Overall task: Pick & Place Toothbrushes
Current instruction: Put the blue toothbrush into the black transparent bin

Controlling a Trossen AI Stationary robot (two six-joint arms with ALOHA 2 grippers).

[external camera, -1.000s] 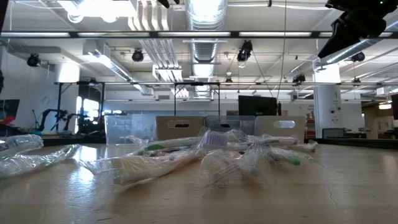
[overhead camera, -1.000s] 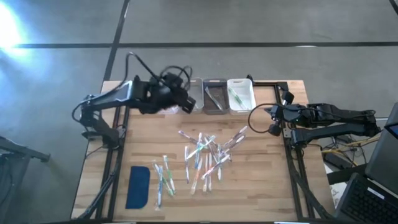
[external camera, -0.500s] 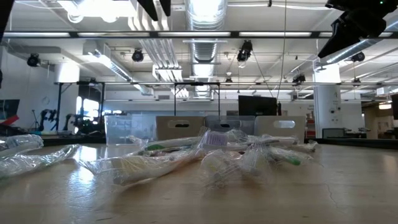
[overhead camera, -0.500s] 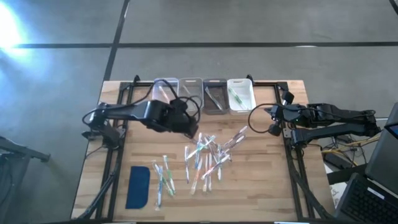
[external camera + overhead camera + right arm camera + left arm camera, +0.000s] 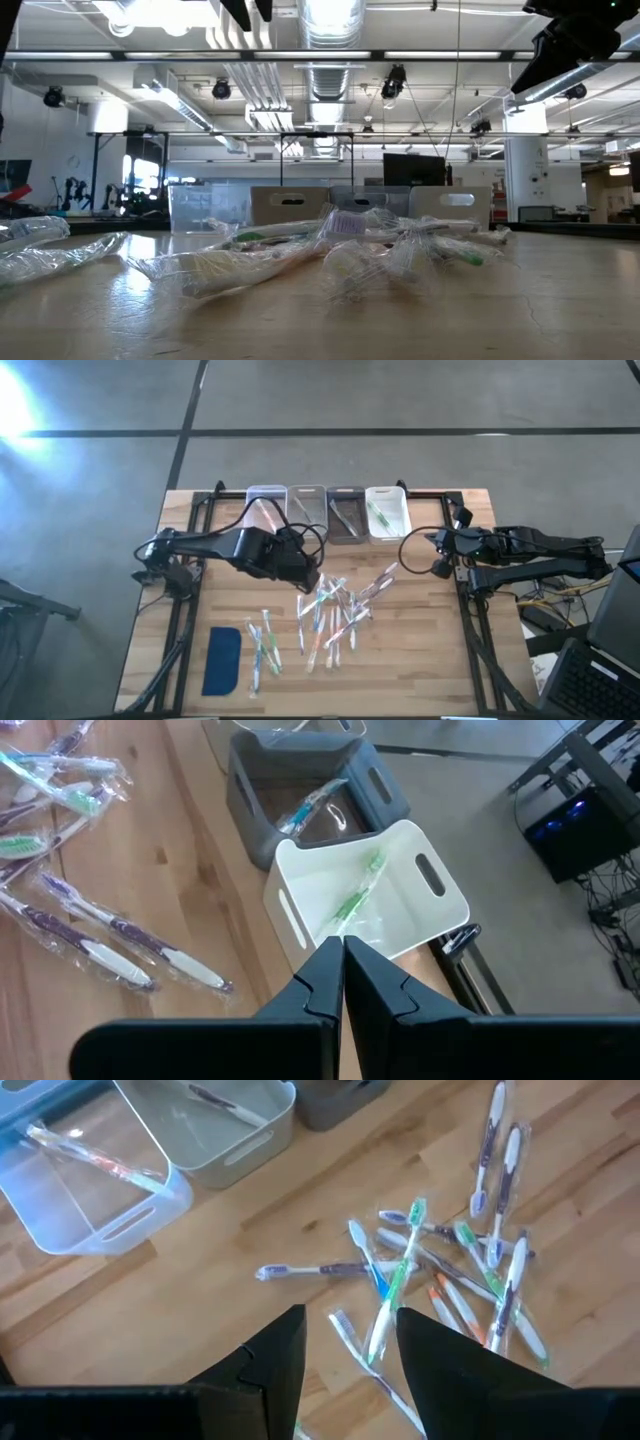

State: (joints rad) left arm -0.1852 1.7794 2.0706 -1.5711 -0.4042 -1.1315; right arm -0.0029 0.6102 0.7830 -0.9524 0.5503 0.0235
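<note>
Several plastic-wrapped toothbrushes (image 5: 335, 610) lie in a loose heap on the wooden table's middle, also shown in the left wrist view (image 5: 440, 1270) and the low view (image 5: 340, 250). A smaller group of toothbrushes (image 5: 262, 645) lies nearer the front left. My left gripper (image 5: 307, 577) hovers open above the heap's far left edge, pointing steeply down, nothing between its fingers (image 5: 280, 1355). My right gripper (image 5: 438, 557) waits shut at the table's right side (image 5: 343, 970), holding nothing.
Four small bins stand in a row at the far edge: a clear one (image 5: 264, 508) holding a pink brush, a pale one (image 5: 307, 510), a dark grey one (image 5: 345, 515), a white one (image 5: 387, 512) with a green brush. A dark-blue pad (image 5: 222, 660) lies front left.
My left gripper has come away from the far-left bins toward the near edge and down, to the heap of toothbrushes, tipping to point more steeply down. Its fingers have stayed open. The toothbrushes have not moved.
</note>
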